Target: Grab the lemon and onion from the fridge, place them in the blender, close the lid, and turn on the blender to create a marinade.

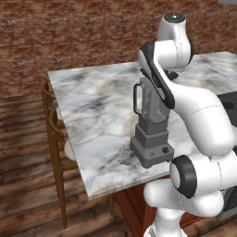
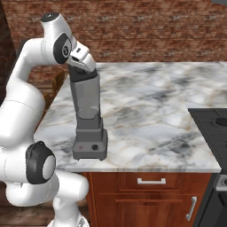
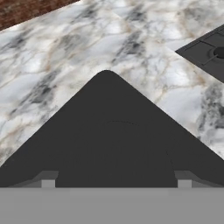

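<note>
Two base views show blender [image 2: 90,119]; hand [image 2: 82,66] view shows lid [image 3: 109,135], grip state unclear.

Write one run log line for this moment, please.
stage: closing lid | gripper: directly above blender, aperture unclear | lid: on jar mouth | blender: on marble counter

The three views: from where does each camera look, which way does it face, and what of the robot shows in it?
Left base view: behind the arm's left, facing forward and down at the blender on the marble counter; arm at right.
Right base view: behind its right, same blender and counter; arm at left, pincer at the jar's top.
Hand view: on the hand, looking down at the black lid, close; fingertips at bottom.
Shared: blender, counter, cooktop.
</note>
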You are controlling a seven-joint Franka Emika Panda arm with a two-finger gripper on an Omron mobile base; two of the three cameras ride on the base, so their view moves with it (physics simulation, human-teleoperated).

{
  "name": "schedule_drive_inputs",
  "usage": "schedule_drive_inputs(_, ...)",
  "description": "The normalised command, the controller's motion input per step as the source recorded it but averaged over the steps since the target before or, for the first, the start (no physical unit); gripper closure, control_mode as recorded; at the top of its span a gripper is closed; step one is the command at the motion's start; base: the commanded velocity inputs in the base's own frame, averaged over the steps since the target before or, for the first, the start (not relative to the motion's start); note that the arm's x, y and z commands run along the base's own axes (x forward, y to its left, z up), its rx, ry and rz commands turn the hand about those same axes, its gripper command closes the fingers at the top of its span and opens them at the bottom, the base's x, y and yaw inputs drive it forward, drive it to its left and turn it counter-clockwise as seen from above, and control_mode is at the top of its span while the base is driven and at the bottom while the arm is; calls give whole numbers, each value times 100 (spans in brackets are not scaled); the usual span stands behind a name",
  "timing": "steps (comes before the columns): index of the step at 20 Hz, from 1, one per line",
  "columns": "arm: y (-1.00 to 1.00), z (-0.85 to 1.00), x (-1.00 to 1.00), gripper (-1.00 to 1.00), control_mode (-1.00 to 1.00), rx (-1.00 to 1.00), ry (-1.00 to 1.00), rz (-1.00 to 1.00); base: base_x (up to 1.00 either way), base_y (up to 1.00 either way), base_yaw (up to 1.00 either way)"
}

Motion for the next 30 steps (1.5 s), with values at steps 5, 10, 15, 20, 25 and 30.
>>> schedule_drive_inputs(5, -3, 0, 15, 100, -100, 0, 0, -6, 0, 0, 0)
schedule_drive_inputs(10, 0, 0, 3, 100, -100, 0, 0, -11, 0, 0, 0)
schedule_drive_inputs(15, 4, 0, 0, 100, -100, 0, 0, -15, 0, 0, 0)
schedule_drive_inputs(20, 6, 0, 0, 100, -100, 0, 0, -13, 0, 0, 0)
schedule_drive_inputs(25, 1, 0, 12, 100, -100, 0, 2, -6, 0, 0, 0)
schedule_drive_inputs(30, 0, 0, 19, 100, -100, 0, 2, 0, 0, 0, 0)
